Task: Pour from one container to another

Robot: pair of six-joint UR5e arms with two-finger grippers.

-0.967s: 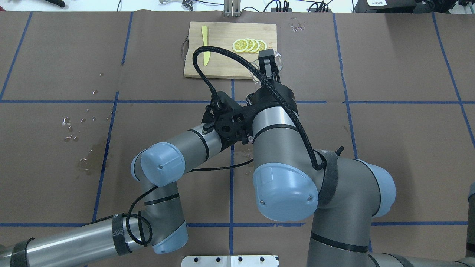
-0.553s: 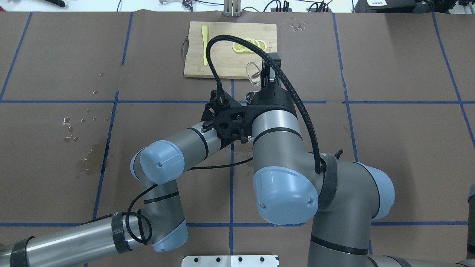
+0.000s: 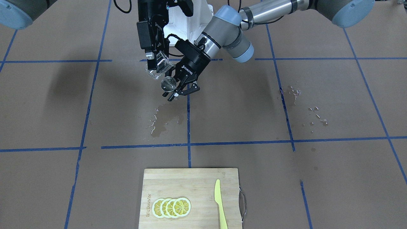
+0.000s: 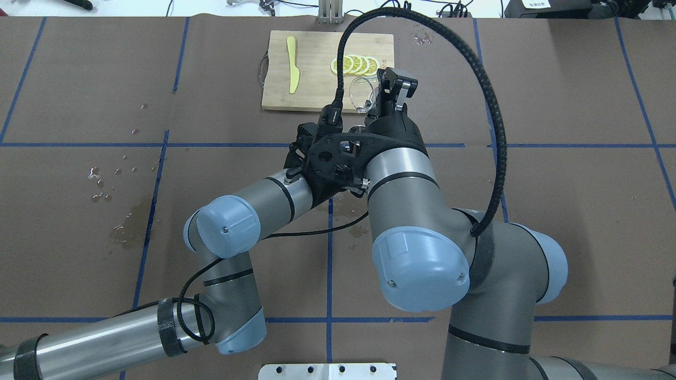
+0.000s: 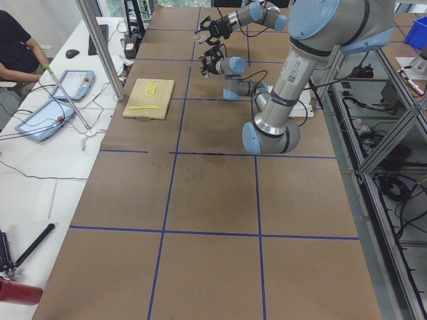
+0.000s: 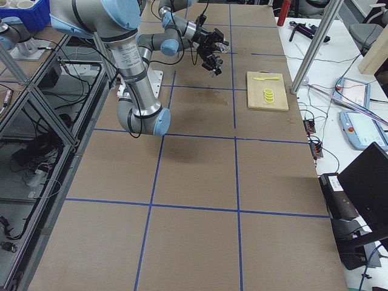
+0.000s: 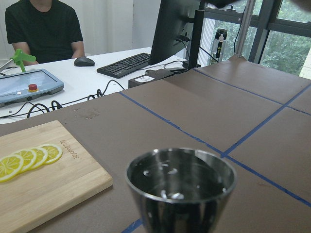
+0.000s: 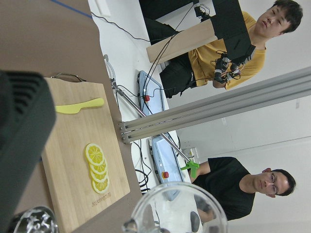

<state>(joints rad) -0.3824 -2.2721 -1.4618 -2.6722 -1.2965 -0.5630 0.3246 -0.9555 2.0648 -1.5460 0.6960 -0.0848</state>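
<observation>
Right now the left gripper (image 3: 178,91) is clamped on the metal jigger (image 3: 168,83). It holds the jigger upright in the air, upper bowl open, and the wrist view shows only a few beads of liquid clinging inside. Well above it, the right gripper (image 3: 155,63) is closed on the clear cup (image 3: 162,66). The cup is tipped well over, with its mouth turned toward the jigger's rim. The two rims are well apart; I cannot tell whether any liquid sits in the cup.

As they stand, the cup is the tilted vessel, so any flow would likely run from cup to jigger. The jigger's mouth is small, so the cup's lip probably wants to sit right over its centre. It should be rotated slowly for a thin stream while the left gripper keeps the jigger level and steady.

Directly beneath the grippers, a wet patch (image 3: 162,122) darkens the brown-papered table (image 3: 318,175), and any miss would land there. Scattered droplets (image 3: 305,108) lie well out on the left gripper's side. Further ahead of both grippers is a cutting board (image 3: 197,184) with lemon slices (image 3: 171,207) and a yellow knife (image 3: 220,203). Beyond the table edge, operators (image 7: 43,29) sit at a white desk with a tablet (image 7: 24,85), keyboard (image 7: 124,64) and monitor (image 7: 172,26).
</observation>
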